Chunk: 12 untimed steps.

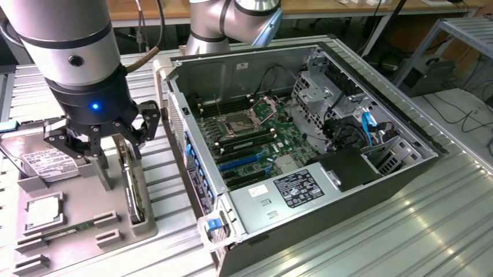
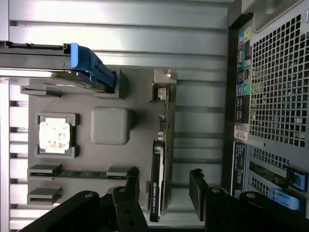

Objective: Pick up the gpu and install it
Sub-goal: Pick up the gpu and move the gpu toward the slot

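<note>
The gpu (image 1: pixel 133 190) (image 2: pixel 160 179), a thin dark card with a silver bracket at one end, stands on edge in a slot of the grey parts fixture (image 1: pixel 81 199) (image 2: pixel 140 96). My gripper (image 1: pixel 115 158) (image 2: pixel 164 186) hangs low over it, open. One finger is on each side of the card, with a small gap on both sides. The open computer case (image 1: pixel 308 133) lies at the exterior view's right of the fixture, its motherboard (image 1: pixel 254 130) with blue slots (image 1: pixel 245 163) exposed.
The fixture also holds a silver hard drive (image 1: pixel 43 158) (image 2: pixel 53 77), a square CPU chip (image 1: pixel 43 210) (image 2: pixel 54 135) and a memory stick (image 1: pixel 66 232) (image 2: pixel 82 172). The case's perforated rear panel (image 2: pixel 277 82) stands close beside the fixture. All rest on a ribbed metal table (image 1: pixel 400 231).
</note>
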Each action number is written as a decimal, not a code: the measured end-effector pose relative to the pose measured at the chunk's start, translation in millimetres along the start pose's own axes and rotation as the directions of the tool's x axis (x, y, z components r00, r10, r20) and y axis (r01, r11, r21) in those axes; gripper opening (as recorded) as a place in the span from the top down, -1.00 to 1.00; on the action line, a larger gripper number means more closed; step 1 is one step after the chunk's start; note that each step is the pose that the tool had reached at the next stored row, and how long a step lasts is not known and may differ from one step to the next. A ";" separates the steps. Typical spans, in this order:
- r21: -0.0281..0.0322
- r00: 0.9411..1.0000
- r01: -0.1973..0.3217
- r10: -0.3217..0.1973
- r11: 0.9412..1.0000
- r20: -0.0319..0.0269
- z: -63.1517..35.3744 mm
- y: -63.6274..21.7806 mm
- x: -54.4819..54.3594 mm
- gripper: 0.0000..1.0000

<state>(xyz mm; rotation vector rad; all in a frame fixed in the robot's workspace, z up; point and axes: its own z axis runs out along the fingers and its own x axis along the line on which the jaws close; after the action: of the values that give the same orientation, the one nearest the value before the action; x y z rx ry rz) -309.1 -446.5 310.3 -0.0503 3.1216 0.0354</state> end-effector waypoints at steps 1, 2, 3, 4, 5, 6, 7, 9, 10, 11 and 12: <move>0.000 1.000 0.000 0.000 1.000 0.000 2.3 -0.1 0.1 -0.08; 0.000 1.000 0.000 0.000 1.000 0.000 4.1 -0.2 0.1 -0.08; 0.000 1.000 0.000 0.000 1.000 0.000 6.4 -0.5 0.1 -0.08; 0.000 1.000 0.000 0.000 1.000 0.000 8.2 -0.6 0.2 -0.08; 0.000 1.000 0.000 0.000 1.000 0.000 10.5 -0.7 0.2 -0.08; 0.000 1.000 0.000 0.000 1.000 0.000 12.5 -0.9 0.2 -0.08; 0.000 1.000 0.000 0.000 1.000 0.000 14.6 -1.0 0.3 -0.08; 0.000 1.000 0.000 0.000 1.000 0.000 17.9 -1.2 0.4 -0.08; 0.000 1.000 0.000 0.000 1.000 0.000 19.9 -1.3 0.4 -0.08; 0.000 1.000 0.000 0.000 1.000 0.000 21.8 -1.4 0.5 -0.08; 0.000 1.000 0.000 0.000 1.000 0.000 23.5 -1.5 0.5 -0.08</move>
<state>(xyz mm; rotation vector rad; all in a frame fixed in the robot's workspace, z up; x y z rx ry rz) -309.1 -447.4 286.7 -0.0504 3.1215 0.0355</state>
